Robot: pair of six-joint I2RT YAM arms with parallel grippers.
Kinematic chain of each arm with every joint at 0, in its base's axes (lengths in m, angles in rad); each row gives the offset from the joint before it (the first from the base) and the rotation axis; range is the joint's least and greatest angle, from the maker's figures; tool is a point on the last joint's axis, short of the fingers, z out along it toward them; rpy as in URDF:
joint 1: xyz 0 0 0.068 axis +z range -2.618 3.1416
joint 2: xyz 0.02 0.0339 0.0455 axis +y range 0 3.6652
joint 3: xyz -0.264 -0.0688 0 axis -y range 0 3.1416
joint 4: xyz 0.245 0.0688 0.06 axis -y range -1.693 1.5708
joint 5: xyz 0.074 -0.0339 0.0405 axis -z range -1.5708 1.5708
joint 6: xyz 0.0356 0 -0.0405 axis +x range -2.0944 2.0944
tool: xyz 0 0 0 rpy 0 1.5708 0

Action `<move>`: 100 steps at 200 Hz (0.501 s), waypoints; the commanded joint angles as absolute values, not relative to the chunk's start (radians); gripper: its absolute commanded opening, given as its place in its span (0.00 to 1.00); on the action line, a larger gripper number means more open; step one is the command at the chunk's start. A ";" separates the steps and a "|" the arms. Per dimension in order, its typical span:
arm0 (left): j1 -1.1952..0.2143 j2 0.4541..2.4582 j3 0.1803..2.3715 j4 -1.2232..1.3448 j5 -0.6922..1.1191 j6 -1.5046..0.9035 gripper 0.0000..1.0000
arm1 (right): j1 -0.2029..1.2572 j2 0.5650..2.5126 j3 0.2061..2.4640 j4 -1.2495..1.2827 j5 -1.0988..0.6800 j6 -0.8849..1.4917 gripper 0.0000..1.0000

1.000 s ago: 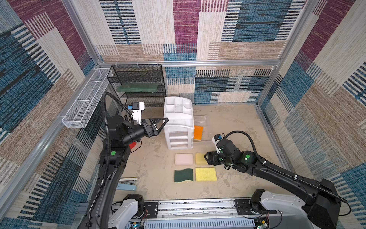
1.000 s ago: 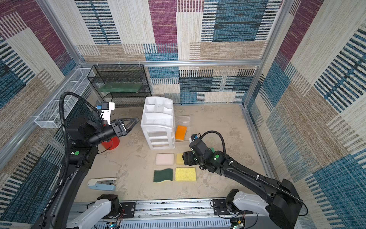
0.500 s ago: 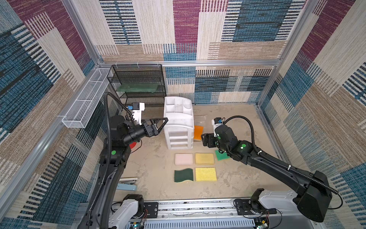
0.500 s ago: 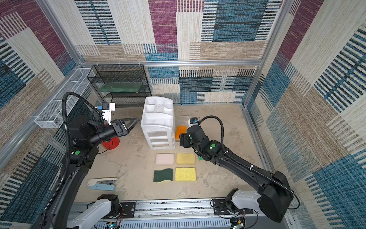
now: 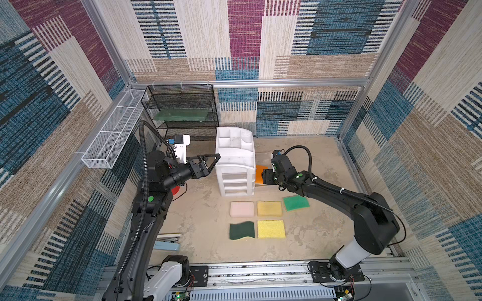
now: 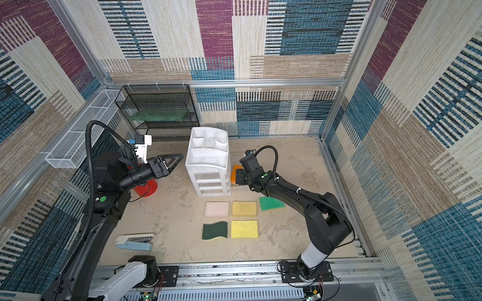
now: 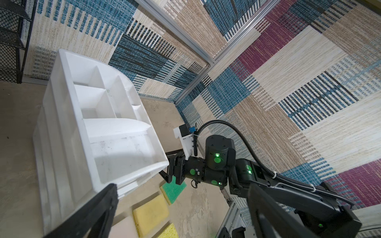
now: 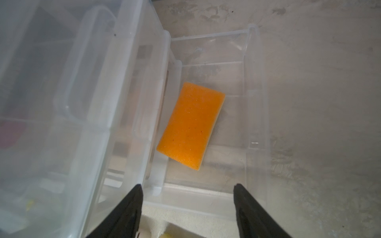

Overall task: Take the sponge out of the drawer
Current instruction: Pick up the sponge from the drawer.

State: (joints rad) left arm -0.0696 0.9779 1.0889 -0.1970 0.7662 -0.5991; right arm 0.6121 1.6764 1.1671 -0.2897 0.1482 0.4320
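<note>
The white drawer chest stands mid-table. One clear drawer is pulled out on the chest's right side. An orange sponge lies flat in it, and both top views show it partly hidden by my right arm. My right gripper hovers open over the drawer's near end, short of the sponge, with nothing between its fingers. My left gripper hangs open by the chest's upper left edge, holding nothing.
Several sponges lie in front of the chest: pink, yellow, green, dark green, bright yellow. A stapler and a red object sit at the left. A black mesh rack and a white wire basket stand at the back left.
My right arm has swung from over the row of sponges back to the pulled-out drawer, uncovering the green sponge on the table. The left arm has not moved.
</note>
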 commanded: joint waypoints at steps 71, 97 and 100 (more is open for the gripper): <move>-0.068 0.975 1.086 -0.195 0.772 -0.582 1.00 | 0.613 1.908 1.294 -0.305 0.163 0.441 0.59; -0.069 0.973 1.086 -0.191 0.773 -0.585 1.00 | 0.613 1.942 1.307 -0.301 0.161 0.445 0.57; -0.068 0.974 1.086 -0.190 0.774 -0.585 1.00 | 0.613 1.945 1.308 -0.301 0.162 0.446 0.57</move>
